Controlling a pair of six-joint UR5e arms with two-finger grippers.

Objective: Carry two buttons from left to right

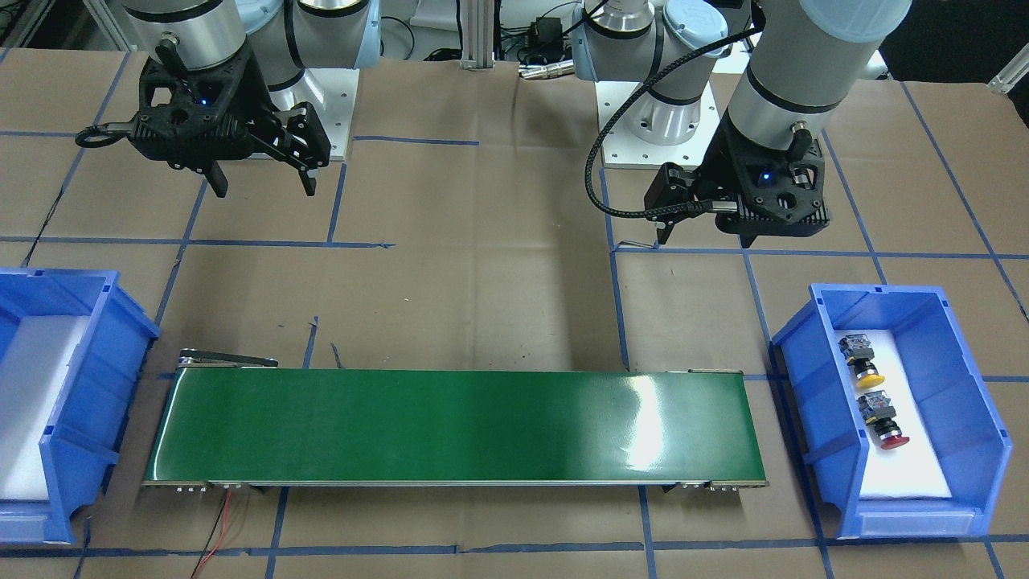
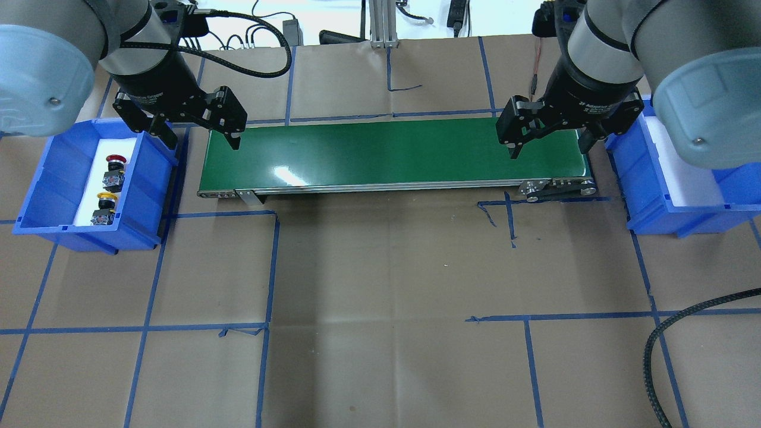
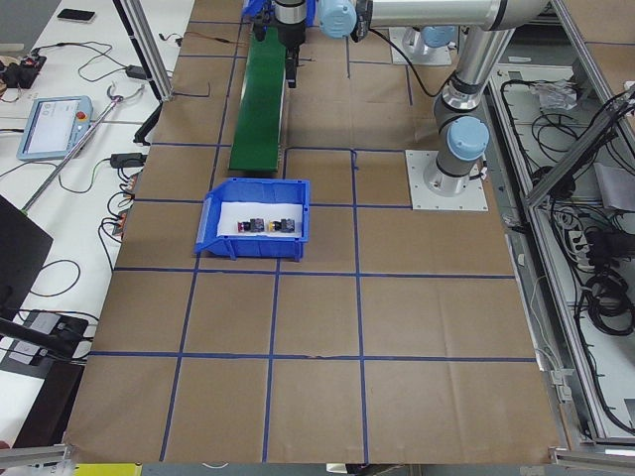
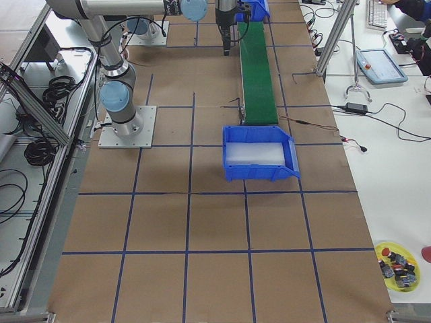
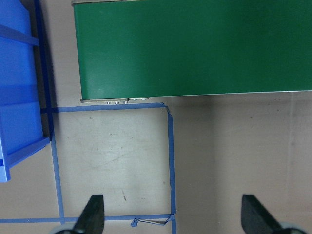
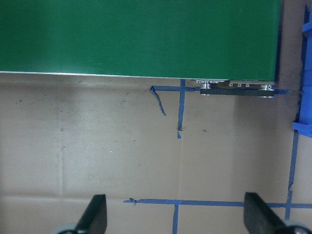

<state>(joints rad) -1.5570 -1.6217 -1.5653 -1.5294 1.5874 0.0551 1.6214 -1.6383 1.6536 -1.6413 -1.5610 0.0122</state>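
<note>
At the far left of the paper-covered table [image 2: 380, 267] sits the left blue bin [image 2: 37, 196], lined with white foam [image 2: 129, 154]. Both buttons lie in it on the foam, side by side and apart from each other. The red-capped button [image 2: 113, 169] is farther from the robot and the yellow-capped button [image 2: 104, 208] nearer. Each lies on its side with its cap towards the far edge of the table. Just right of this bin, the left gripper [image 2: 202, 141] hangs in the air above the taped paper, on the robot's side of the belt's left end. Its claw is released: the wrist camera shows its fingertips [image 5: 93, 214] spread wide, with only bare paper and blue tape between them. The green conveyor belt [image 2: 392, 154] runs left to right across the middle, between the two bins, with a glare patch towards its left end. Over the near side of the belt's right end, the right gripper [image 2: 548, 148] hangs likewise clear of the table. It too is released and holds nothing, and its fingertips [image 6: 96, 214] stand well apart in its wrist view. Farther right stands the right blue bin [image 2: 672, 223], also foam-lined, beside the belt's right end. A black braided cable [image 2: 684, 321] curls in at the near right corner.
</note>
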